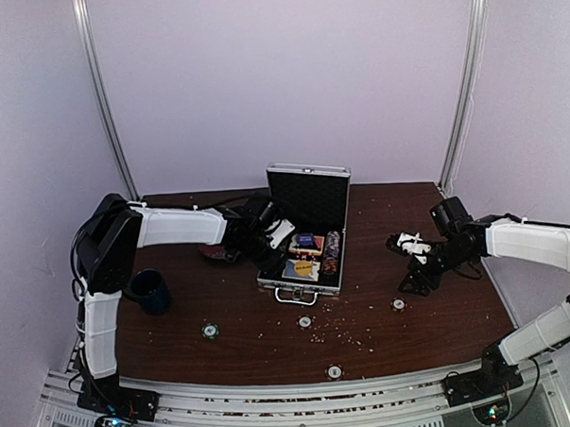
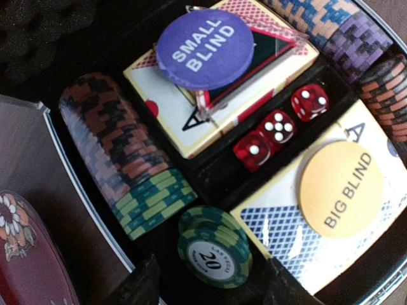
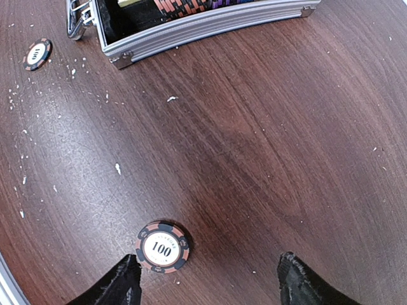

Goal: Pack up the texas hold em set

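Left arm (image 1: 177, 226) reaches in from the left across the desk (image 1: 441, 330), wrist dipped down into the open silver case (image 1: 298, 287), which sits mid-desk with its lid standing up at the far side. Its jaws are spread apart and gripping nothing, hanging just over a small stack of green 20 chips (image 2: 213, 248) that lies in the case near the red dice (image 2: 276, 127). Right arm (image 1: 527, 241) is folded low on the right side, pointing down at bare desk, jaws wide apart too, empty, with a loose 100 chip (image 3: 162, 246) lying just beside one fingertip.
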Available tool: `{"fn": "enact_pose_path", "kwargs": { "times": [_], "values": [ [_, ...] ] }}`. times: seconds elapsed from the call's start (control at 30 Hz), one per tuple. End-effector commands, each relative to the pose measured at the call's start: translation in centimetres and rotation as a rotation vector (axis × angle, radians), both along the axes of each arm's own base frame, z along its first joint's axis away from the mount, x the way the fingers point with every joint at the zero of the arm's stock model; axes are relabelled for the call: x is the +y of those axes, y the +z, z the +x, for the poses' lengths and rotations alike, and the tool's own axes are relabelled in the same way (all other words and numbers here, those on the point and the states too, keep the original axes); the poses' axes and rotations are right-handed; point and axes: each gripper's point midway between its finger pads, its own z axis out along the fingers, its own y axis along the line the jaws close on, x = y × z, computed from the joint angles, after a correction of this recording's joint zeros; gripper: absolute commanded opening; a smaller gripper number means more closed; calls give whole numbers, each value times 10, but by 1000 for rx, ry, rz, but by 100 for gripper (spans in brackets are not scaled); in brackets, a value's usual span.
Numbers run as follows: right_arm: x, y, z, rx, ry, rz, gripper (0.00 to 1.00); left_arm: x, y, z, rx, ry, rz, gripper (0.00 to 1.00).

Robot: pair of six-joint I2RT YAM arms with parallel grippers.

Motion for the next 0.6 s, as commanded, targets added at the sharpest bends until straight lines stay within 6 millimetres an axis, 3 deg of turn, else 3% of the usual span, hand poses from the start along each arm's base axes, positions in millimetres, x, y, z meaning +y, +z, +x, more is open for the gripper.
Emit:
{"fn": "enact_pose_path", "kwargs": {
  "times": [0.0,0.13,0.37,0.57],
  "values": [
    [1,4,4,-12,3,-15,74,11,-19,16,-42,54,72,58],
    [1,4,5,-14,2,-17,74,9,-11,15,-48,44,53,58],
    [1,2,5,-7,2,-19,74,1,19,-3,-34,-11,-64,60],
    [2,2,5,-4,6,-21,74,12,6,-9,-8,2,-14,60]
  ]
}}
